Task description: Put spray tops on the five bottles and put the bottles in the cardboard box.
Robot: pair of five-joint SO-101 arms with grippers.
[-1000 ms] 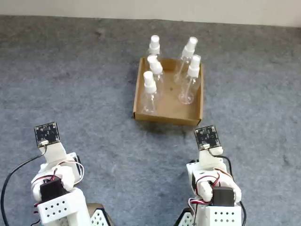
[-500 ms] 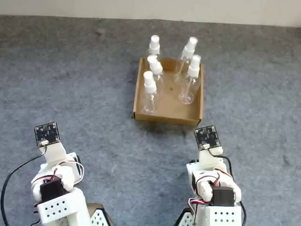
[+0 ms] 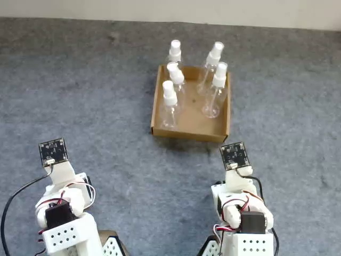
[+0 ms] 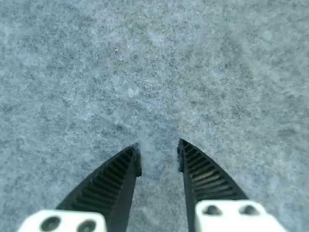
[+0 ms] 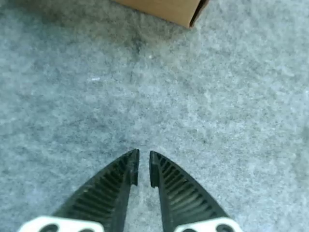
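The cardboard box (image 3: 226,125) lies on the grey carpet, far centre in the high view. Several clear bottles with white spray tops stand upright in it, among them one at the near left (image 3: 169,106) and one at the right (image 3: 214,93). The far-left bottle (image 3: 174,53) stands at the box's far rim; I cannot tell whether it is inside. My left gripper (image 4: 158,147) hovers over bare carpet, slightly open and holding nothing. My right gripper (image 5: 143,155) is shut on nothing, just short of the box's near corner (image 5: 164,9).
Both arms sit folded at the near edge, the left arm (image 3: 58,213) and the right arm (image 3: 241,213). Grey carpet (image 3: 96,96) spreads all around the box. A pale wall strip (image 3: 170,8) runs along the far side.
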